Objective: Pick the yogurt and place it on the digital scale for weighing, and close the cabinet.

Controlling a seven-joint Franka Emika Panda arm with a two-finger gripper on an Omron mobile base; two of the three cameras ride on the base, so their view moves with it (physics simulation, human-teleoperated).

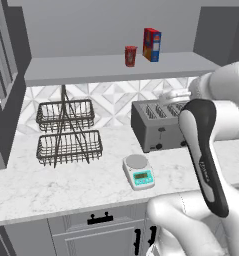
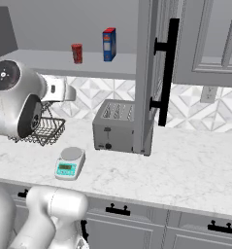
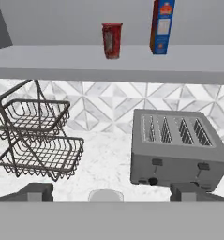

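The yogurt [image 1: 130,56] [image 2: 77,53] [image 3: 112,40], a small red cup, stands upright on the open cabinet's lower shelf [image 1: 91,69]. The white digital scale [image 1: 139,171] [image 2: 70,163] with its teal panel lies on the counter in front of the toaster; the top of its round plate [image 3: 105,195] peeks in low in the hand view. My gripper [image 3: 111,192] is open, fingertips [image 3: 36,190] wide apart and holding nothing, hovering over the counter well below and short of the yogurt. The cabinet doors [image 2: 154,73] [image 1: 3,75] stand open on both sides.
A taller red-and-blue box [image 1: 152,44] [image 2: 108,44] [image 3: 161,26] stands right of the yogurt on the shelf. A grey toaster [image 1: 158,125] [image 2: 115,125] [image 3: 179,150] sits under the shelf, a two-tier wire basket [image 1: 68,132] [image 3: 38,140] to its left. Drawers [image 2: 120,223] run below the counter.
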